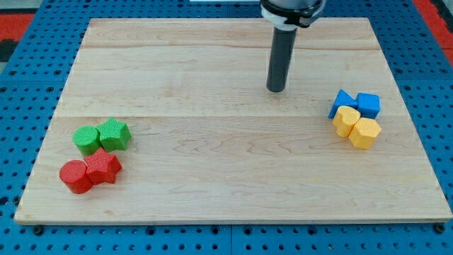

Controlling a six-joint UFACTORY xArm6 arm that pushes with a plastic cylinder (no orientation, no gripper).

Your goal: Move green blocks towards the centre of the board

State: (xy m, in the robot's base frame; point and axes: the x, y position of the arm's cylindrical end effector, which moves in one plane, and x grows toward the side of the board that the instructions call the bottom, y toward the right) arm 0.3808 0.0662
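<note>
Red blocks (90,172) are lying nearest, touching the green blocks (103,136) at the surface's (226,191) near-left; a careless push is risking dragging them along or off that edge. Open room is lying rightward. No fingers are fitted; my tip (275,90) is hovering far-right, well apart.

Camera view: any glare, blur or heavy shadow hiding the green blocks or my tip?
Camera view: lighting even, no glare on the board; green blocks sharp at the view's lower left with only soft shadows; my tip crisp, far to their upper right; the arm above the rod is cropped by the view's top.
</note>
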